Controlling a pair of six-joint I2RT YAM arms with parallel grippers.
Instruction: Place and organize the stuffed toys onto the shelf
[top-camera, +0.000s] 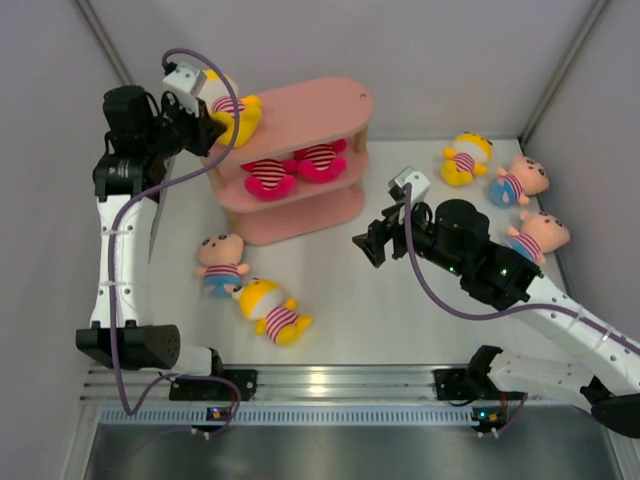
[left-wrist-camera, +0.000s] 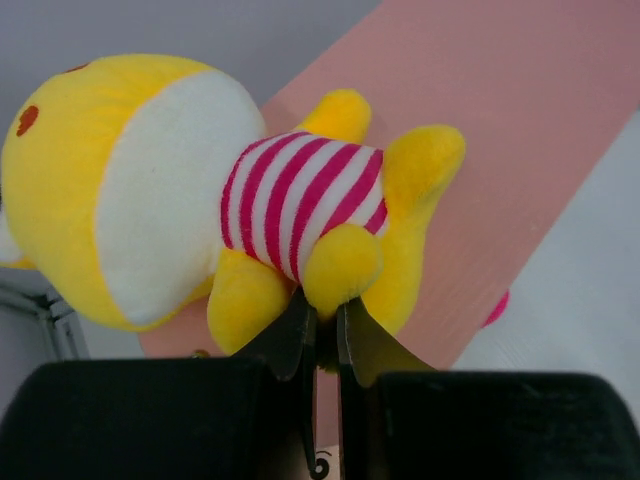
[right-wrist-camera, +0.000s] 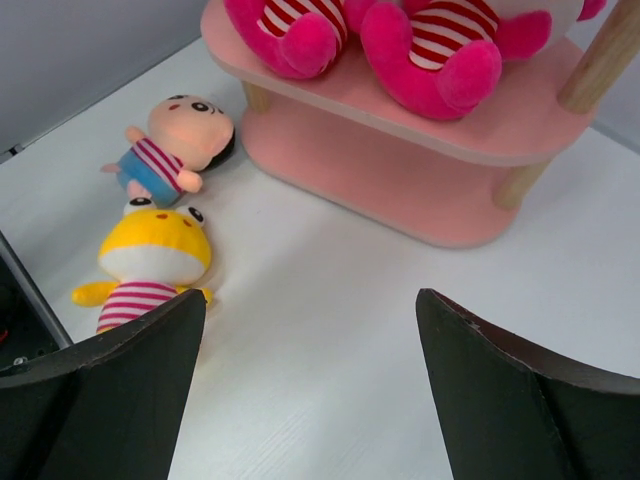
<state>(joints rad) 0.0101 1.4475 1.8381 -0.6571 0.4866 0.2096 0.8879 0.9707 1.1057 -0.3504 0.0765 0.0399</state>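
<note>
Overhead, at far left, left jaws hold yellow doll at top board of shelf. Left wrist: jaws shut on its soft limb; likely light, squashy, torso probably grips better. Right wrist: right jaws wide open, empty, above bench

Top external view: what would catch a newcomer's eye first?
The pink shelf at the back stands out, with two pink dolls on its middle tier. At its top left end the left claw is shut on a yellow doll in a striped shirt. The right claw hangs open over the table.
</note>
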